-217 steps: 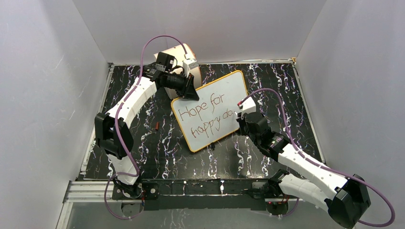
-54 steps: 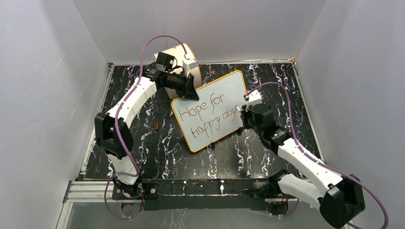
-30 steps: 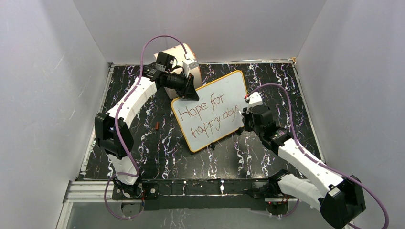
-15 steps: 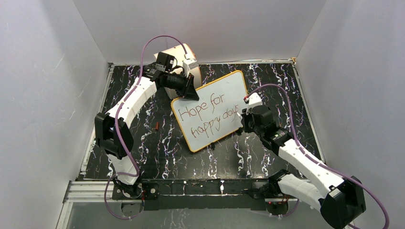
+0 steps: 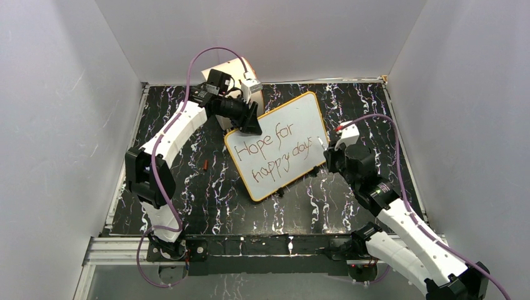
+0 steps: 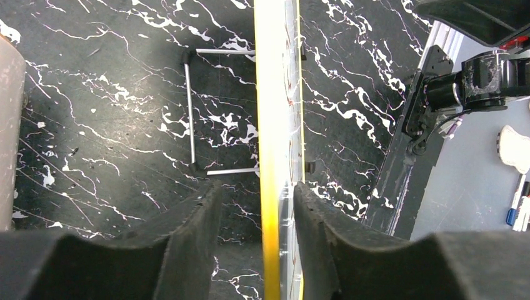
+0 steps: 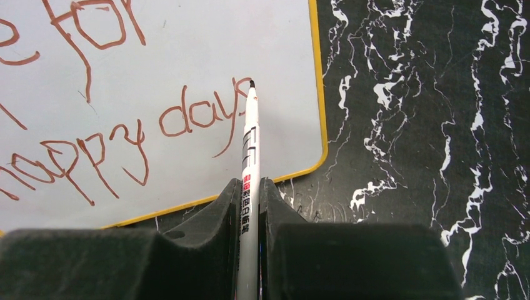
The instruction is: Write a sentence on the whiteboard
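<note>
The writing (image 5: 275, 153) on the whiteboard (image 5: 294, 115) grew from "happy da" to "happy days", then the right claw (image 7: 250, 184) drew its marker (image 7: 251, 125) back off the board towards the desk's right side, while the left claw (image 6: 256, 187) loosened around the board's rim.

Your orange-rimmed whiteboard (image 5: 294, 119), propped askew on the marbled table (image 5: 206, 194), carries the red-brown sentence (image 5: 272, 153) "Hope for happy days" in two lines.

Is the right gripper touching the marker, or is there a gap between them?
Touching. In the right wrist view, the fingers of the right gripper press against both sides of the marker, and no gap shows.
</note>
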Motion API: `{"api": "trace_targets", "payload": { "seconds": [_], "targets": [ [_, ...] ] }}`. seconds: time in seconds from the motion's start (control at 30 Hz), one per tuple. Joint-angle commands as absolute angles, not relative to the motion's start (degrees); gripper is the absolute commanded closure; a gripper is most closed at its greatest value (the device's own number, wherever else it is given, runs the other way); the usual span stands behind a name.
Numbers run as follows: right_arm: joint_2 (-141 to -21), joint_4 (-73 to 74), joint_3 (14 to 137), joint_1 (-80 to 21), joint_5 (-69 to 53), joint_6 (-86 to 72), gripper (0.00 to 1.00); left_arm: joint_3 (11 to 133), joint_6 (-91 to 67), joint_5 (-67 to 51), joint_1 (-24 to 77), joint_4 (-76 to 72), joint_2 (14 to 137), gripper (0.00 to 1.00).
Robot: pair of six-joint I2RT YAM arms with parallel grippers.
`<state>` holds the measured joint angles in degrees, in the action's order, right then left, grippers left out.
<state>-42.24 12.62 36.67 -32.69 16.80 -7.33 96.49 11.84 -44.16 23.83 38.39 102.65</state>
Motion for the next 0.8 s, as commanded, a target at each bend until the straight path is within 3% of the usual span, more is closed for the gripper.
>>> {"api": "trace_targets", "payload": {
  "seconds": [0.0,0.23,0.77],
  "targets": [
    [-40.62,14.44,38.93,-32.74,19.11,-7.35,1.00,98.54,11.54,-43.99,25.48,41.43,102.67,0.52],
    [-43.02,13.27,37.80,-32.73,20.17,-7.24,1.00,98.22,10.40,-42.97,25.49,39.68,100.05,0.51],
    [-51.12,6.18,35.98,-32.61,20.74,-5.97,1.00,98.22,11.95,-44.03,25.49,40.44,102.33,0.62]
  ]
}}
